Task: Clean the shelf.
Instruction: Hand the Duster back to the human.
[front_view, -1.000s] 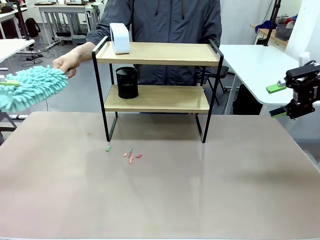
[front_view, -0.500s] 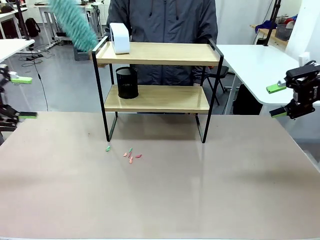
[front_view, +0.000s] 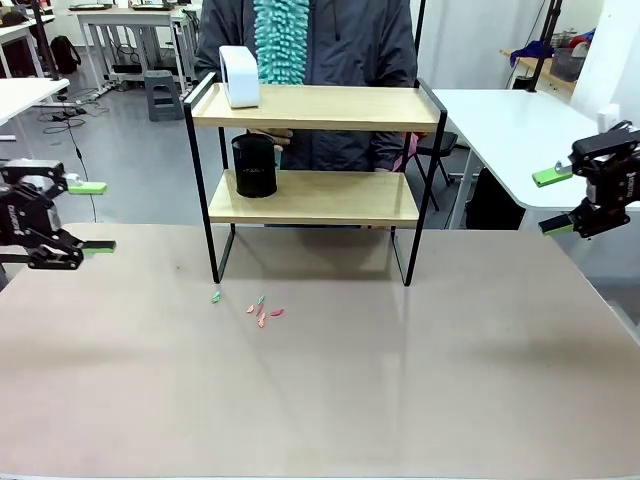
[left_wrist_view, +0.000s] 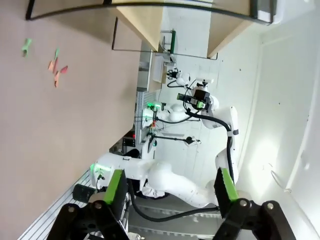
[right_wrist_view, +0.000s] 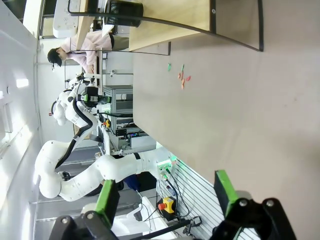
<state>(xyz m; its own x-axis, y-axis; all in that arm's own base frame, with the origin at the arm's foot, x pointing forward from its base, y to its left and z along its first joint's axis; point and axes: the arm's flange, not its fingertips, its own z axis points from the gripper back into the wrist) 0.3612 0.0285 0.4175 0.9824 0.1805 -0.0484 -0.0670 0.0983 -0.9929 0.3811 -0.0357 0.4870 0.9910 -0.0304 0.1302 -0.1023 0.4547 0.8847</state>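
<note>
The shelf (front_view: 315, 197) stands at the table's far middle, two wooden boards in a black frame. Its top board carries a white box (front_view: 240, 76); a black mesh cup (front_view: 254, 166) stands on the lower board. Behind the shelf a person holds a teal fluffy duster (front_view: 283, 40) upright, its head rising behind the top board. My left gripper (front_view: 92, 216) hovers open at the table's left edge, nothing between its fingers. My right gripper (front_view: 553, 201) is open off the table's right side. The left wrist view shows its open gripper (left_wrist_view: 171, 185) and the shelf (left_wrist_view: 145, 22); the right wrist view likewise shows an open gripper (right_wrist_view: 166, 195) and the shelf (right_wrist_view: 165, 22).
Several small pink and green scraps (front_view: 258, 310) lie on the tan table (front_view: 320, 400) in front of the shelf's left legs. These scraps (left_wrist_view: 52, 65) lie far ahead of the left gripper. A white side table (front_view: 510, 130) stands at the right.
The person lifted the duster away from my left gripper and brought it upright behind the shelf. My left gripper came rightward into view, empty. The right arm stayed still.
</note>
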